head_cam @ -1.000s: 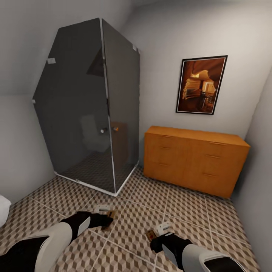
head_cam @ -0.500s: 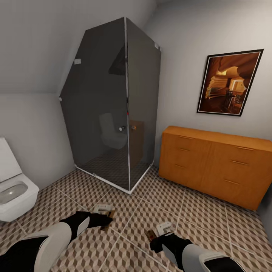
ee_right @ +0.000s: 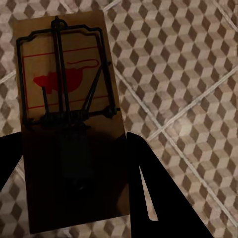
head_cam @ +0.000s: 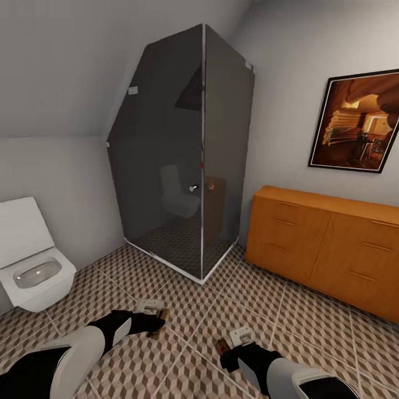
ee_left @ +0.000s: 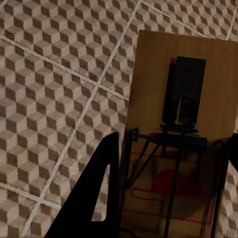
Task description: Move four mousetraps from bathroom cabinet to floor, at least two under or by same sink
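Note:
My left gripper (head_cam: 155, 320) is shut on a tan mousetrap (head_cam: 159, 326), held low over the cube-patterned bathroom floor (head_cam: 194, 321). The left wrist view has that mousetrap (ee_left: 183, 99) with its wire spring and red mark between the dark fingers (ee_left: 99, 198). My right gripper (head_cam: 226, 343) is shut on a second mousetrap (head_cam: 220, 345); in the right wrist view this mousetrap (ee_right: 69, 99) lies between two black fingers (ee_right: 148, 198). The orange-brown cabinet (head_cam: 327, 244) stands against the right wall, its drawers closed. The sink is out of view.
A dark glass shower enclosure (head_cam: 183, 155) fills the far corner. A white toilet (head_cam: 33, 266) with its lid up hangs on the left wall. A framed picture (head_cam: 357, 124) hangs above the cabinet. Open tiled floor lies between the shower and my arms.
The camera has turned left: shower, cabinet and picture slid right in the picture and the toilet came further into view. Both grippers keep their mousetraps in the same pose.

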Tool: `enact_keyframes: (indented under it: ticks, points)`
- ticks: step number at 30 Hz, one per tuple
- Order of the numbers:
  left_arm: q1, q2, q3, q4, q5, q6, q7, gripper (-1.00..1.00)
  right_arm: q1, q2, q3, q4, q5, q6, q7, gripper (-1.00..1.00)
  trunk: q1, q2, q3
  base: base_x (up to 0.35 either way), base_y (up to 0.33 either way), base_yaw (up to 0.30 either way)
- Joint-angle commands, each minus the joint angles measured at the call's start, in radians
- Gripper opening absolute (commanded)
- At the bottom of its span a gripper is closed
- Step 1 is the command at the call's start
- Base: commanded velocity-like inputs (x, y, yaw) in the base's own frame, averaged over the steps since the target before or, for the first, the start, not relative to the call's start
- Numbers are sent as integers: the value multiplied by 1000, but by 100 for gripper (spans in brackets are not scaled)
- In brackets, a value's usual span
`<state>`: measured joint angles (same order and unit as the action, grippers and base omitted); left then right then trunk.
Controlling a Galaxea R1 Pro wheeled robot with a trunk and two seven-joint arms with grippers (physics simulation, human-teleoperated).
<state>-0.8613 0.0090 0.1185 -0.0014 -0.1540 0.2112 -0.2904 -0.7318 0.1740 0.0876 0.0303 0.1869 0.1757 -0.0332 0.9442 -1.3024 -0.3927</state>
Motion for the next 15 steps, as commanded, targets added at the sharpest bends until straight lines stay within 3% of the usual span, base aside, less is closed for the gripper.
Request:
enact_keyframes:
  ticks: [1, 15]
  points:
    - [-1, 0, 9, 0, -13, 3, 0, -100, -1, 1, 8, 2, 0, 2, -4, -100, 0, -1, -1, 214, 0, 288]
    - [-1, 1, 10, -2, 34, 4, 2, -100, -1, 1, 8, 2, 0, 2, -4, -100, 0, -1, -1, 310, 0, 299]
